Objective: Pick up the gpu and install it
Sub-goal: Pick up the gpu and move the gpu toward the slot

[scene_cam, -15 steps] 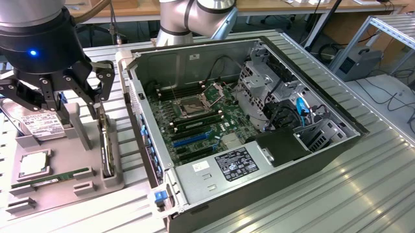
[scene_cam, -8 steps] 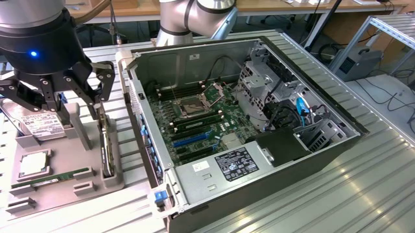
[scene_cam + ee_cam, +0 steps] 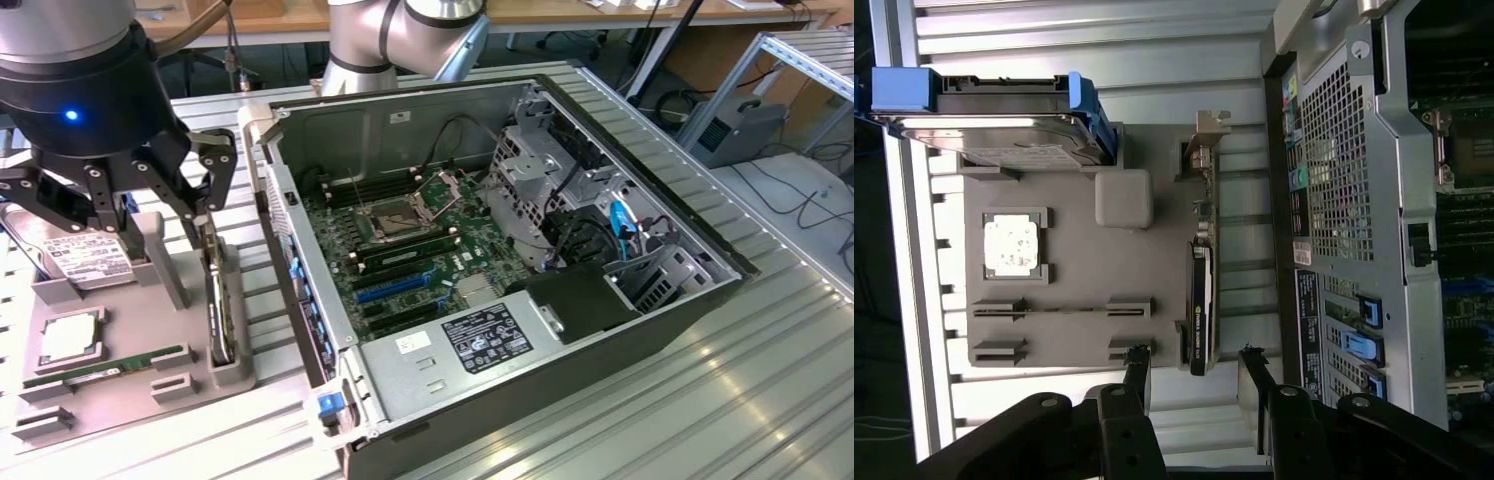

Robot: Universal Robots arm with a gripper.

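Observation:
The gpu (image 3: 220, 305) stands on edge in a slot at the right side of the grey parts holder (image 3: 127, 405), just left of the open computer case (image 3: 534, 330) in the exterior view. In the wrist view the gpu (image 3: 1201, 290) is a thin dark card with its silver bracket (image 3: 1206, 140) at the far end. My gripper (image 3: 147, 205) hangs above the holder, open, with nothing between its fingers. In the wrist view my gripper (image 3: 1194, 358) straddles the line of the card's near end, apart from it.
The holder (image 3: 1084, 250) also carries a hard drive (image 3: 83, 258) (image 3: 1004, 135), a processor chip (image 3: 67, 340) (image 3: 1011, 245) and a green memory stick (image 3: 114, 365) (image 3: 1059, 310). The motherboard (image 3: 400, 250) with a blue slot (image 3: 400, 285) lies inside the case. The case wall (image 3: 1344, 200) stands close beside the card.

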